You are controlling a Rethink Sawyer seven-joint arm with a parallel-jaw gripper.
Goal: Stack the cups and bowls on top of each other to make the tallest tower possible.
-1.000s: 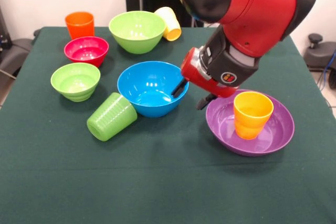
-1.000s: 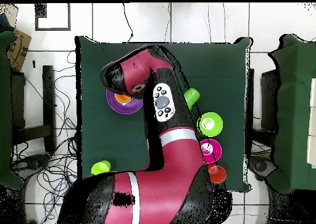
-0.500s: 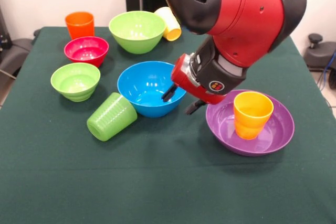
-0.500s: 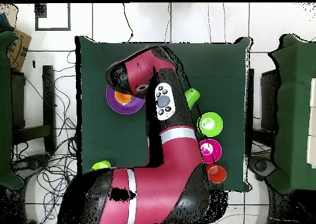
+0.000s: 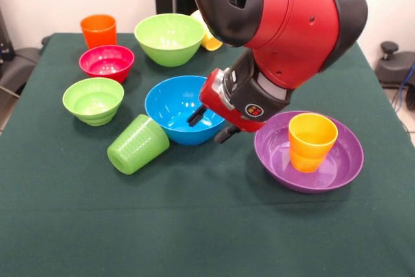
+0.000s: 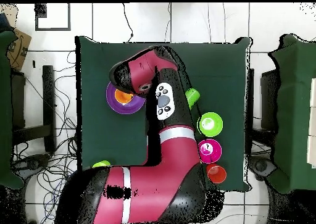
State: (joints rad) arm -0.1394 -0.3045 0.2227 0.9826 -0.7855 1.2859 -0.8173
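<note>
My gripper (image 5: 211,126) is open and straddles the right rim of the large blue bowl (image 5: 176,109): one finger is inside the bowl, the other outside. The purple bowl (image 5: 337,167) stands to the right with the orange-yellow cup (image 5: 312,141) upright in it; both also show in the overhead view, the bowl (image 6: 115,102) and the cup (image 6: 123,97). The green ribbed cup (image 5: 137,144) lies on its side against the blue bowl. The small lime bowl (image 5: 93,100), red bowl (image 5: 107,62), orange cup (image 5: 98,30) and large lime bowl (image 5: 169,38) stand behind. The pale yellow cup (image 5: 211,41) is mostly hidden by my arm.
In the overhead view my arm covers the blue bowl and the gripper. A yellow-green thing (image 6: 100,165) shows at the table's left edge there, half hidden by the arm. The dark green cloth (image 5: 207,225) covers the table.
My arm has moved left in the front view. The gripper has gone from the gap between the blue and purple bowls to astride the blue bowl's right rim.
</note>
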